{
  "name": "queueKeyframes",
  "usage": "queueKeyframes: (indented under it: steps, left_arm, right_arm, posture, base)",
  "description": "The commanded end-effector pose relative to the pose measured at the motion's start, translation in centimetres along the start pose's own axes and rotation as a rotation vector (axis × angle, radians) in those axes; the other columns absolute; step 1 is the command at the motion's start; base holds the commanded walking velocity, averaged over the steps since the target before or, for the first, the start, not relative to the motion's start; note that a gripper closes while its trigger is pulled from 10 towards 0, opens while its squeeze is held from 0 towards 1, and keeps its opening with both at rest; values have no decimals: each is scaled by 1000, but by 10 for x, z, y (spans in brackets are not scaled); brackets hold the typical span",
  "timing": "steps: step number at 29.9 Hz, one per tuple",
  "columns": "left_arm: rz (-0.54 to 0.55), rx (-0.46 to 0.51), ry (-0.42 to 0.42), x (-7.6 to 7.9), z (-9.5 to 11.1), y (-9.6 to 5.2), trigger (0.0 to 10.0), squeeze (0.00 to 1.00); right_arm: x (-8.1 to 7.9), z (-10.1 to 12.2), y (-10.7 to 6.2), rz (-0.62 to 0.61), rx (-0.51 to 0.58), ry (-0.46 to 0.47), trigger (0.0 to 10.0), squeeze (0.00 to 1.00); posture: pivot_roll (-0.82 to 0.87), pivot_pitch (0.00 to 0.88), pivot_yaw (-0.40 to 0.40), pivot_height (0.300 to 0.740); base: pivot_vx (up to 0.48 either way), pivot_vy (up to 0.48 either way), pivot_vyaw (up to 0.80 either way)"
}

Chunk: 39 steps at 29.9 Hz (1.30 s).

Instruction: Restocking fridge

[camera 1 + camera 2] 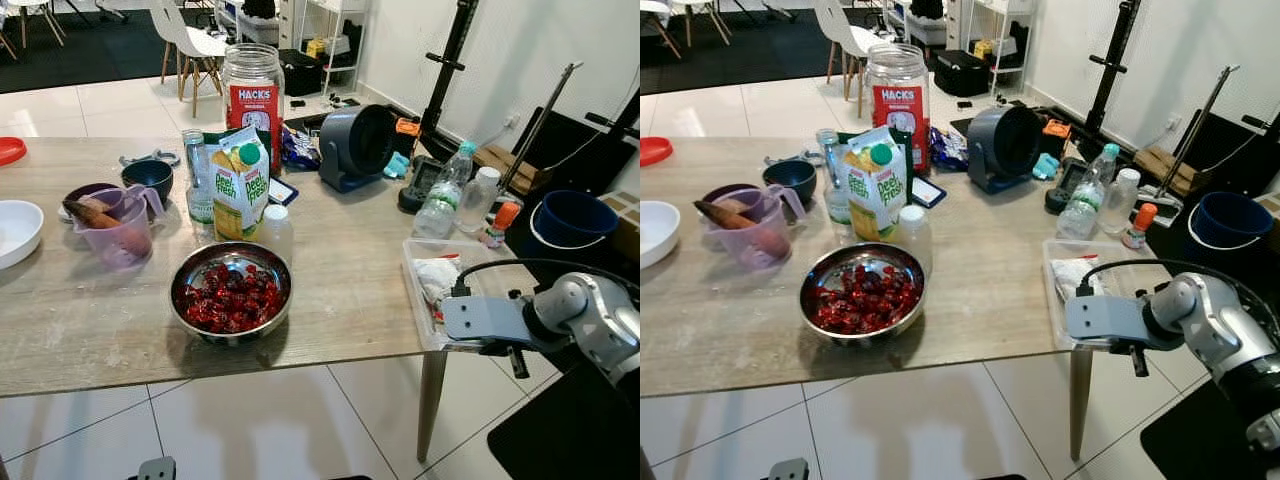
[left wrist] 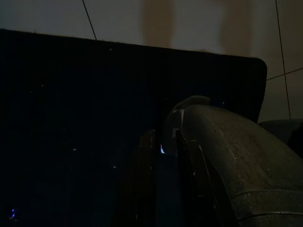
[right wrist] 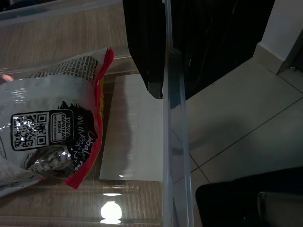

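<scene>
Nearest, the right gripper (image 1: 515, 360) hangs by the clear tray (image 1: 418, 300) at the surface's (image 1: 340, 290) corner; I cannot tell its finger spread. Inside lies a packet (image 3: 52, 137). Red-wrapped sweets fill the steel bowl (image 1: 231, 292); the juice carton (image 1: 240, 183) stands behind.

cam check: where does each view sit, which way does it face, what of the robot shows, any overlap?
Left eye: head, forward and down on the wooden table; right arm's hand at the clear container.
Right eye: same scene, stereo twin; steel bowl, juice carton.
Left wrist: idle, very dark; a curved dark part.
Right wrist: along a black finger at the container's rim.
Shared: the packet in that container.
</scene>
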<state>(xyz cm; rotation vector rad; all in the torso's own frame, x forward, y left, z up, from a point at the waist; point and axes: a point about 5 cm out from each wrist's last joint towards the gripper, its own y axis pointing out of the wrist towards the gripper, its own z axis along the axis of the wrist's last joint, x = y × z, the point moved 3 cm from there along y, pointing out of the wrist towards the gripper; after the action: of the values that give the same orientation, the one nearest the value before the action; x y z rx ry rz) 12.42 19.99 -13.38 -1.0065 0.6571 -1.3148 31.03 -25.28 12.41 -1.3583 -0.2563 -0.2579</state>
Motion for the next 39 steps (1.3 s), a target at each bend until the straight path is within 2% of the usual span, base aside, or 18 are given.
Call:
queueKeyframes:
  steps: [1, 7, 12, 16, 18, 23, 28, 34, 39]
  left_arm:
    - [-7, -49, -9, 5, -15, -1, 10000, 0]
    - [-9, -48, -12, 6, -15, -1, 10000, 0]
    - [-9, -50, -13, 7, -16, -1, 10000, 0]
    - [-9, -50, -14, 7, -16, -1, 10000, 0]
    - [-9, -51, -15, 7, -16, -1, 10000, 0]
    - [-10, -51, -14, 7, -16, -1, 10000, 0]
    - [-9, -50, -14, 7, -16, -1, 10000, 0]
    - [-8, -51, -14, 7, -16, -1, 10000, 0]
    - [-8, -52, -13, 6, -16, -1, 10000, 0]
  right_arm:
    - [1, -2, -1, -7, 4, 14, 0, 0]
    - [-3, -13, -5, 10, -14, 66, 0, 0]
    - [-5, -36, -14, -4, -56, 150, 0, 0]
    - [-6, -45, -16, -12, -74, 180, 0, 0]
    - [-9, -64, -21, -32, -107, 252, 0, 0]
    - [-10, -75, -25, -57, -124, 301, 0, 0]
    - [-18, -115, -32, -133, -209, 450, 0, 0]
    - [-24, -133, -34, -181, -260, 513, 0, 0]
    - [-41, -158, -33, -224, -330, 628, 0, 0]
  posture:
    - [-13, 0, -72, 740]
    - [-20, 0, -72, 740]
    - [-20, 0, -71, 740]
    - [-21, 0, -74, 740]
    - [-23, 0, -73, 740]
    - [-24, 0, -72, 740]
    - [-24, 0, -72, 740]
    - [-24, 0, -70, 740]
    - [-22, 0, -69, 740]
  base:
    - [0, 0, 0]
    - [0, 0, 0]
    - [0, 0, 0]
    - [0, 0, 0]
    - [0, 0, 0]
    - [0, 0, 0]
    - [0, 0, 0]
    - [0, 0, 0]
    - [0, 0, 0]
